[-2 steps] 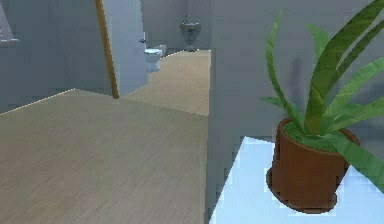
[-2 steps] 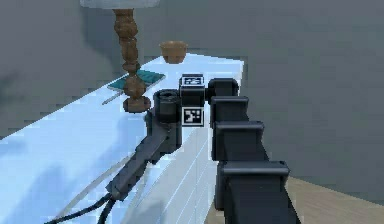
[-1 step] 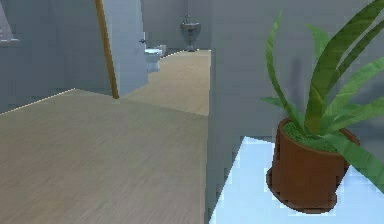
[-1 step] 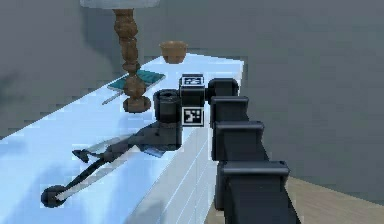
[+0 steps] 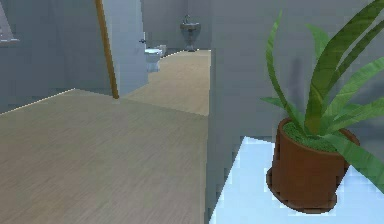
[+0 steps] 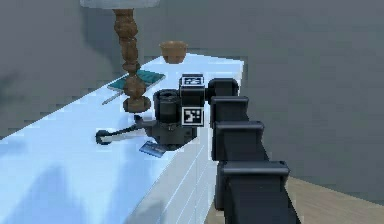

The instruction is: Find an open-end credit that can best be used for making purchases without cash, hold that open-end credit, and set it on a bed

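The claw (image 6: 105,137) hangs above the white desk (image 6: 60,175) near a wooden lamp base (image 6: 129,62) (whether it holds anything, I cannot tell).

Where things stand

Ahead, at the forward view's right, a potted plant (image 5: 310,160) sits on a tabletop (image 5: 240,190), a door (image 5: 122,45) far behind to its left. My arm (image 6: 240,150) reaches over a counter (image 6: 60,165); my gripper (image 6: 103,137) is before a lamp base (image 6: 130,60), a pot (image 6: 174,50) farther back
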Motion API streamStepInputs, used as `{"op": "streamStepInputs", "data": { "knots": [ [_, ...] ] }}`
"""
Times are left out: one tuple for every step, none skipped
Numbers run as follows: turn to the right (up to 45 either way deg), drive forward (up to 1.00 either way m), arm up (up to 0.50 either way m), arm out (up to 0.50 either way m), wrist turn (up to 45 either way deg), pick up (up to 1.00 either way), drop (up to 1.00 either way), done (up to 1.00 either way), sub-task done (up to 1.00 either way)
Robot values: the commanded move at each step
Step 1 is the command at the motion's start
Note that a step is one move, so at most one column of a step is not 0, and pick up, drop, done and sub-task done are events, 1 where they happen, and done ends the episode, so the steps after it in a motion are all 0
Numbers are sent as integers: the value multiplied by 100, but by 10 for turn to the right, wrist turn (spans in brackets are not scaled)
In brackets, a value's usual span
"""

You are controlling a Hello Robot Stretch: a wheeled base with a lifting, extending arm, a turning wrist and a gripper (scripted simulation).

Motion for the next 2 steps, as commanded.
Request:
{"op": "streamStepInputs", "data": {
  "knots": [
    [0,0,0,0,240,0,0,0,0],
    [0,0,-12,0,0,0,0,0,0]
  ]
}}
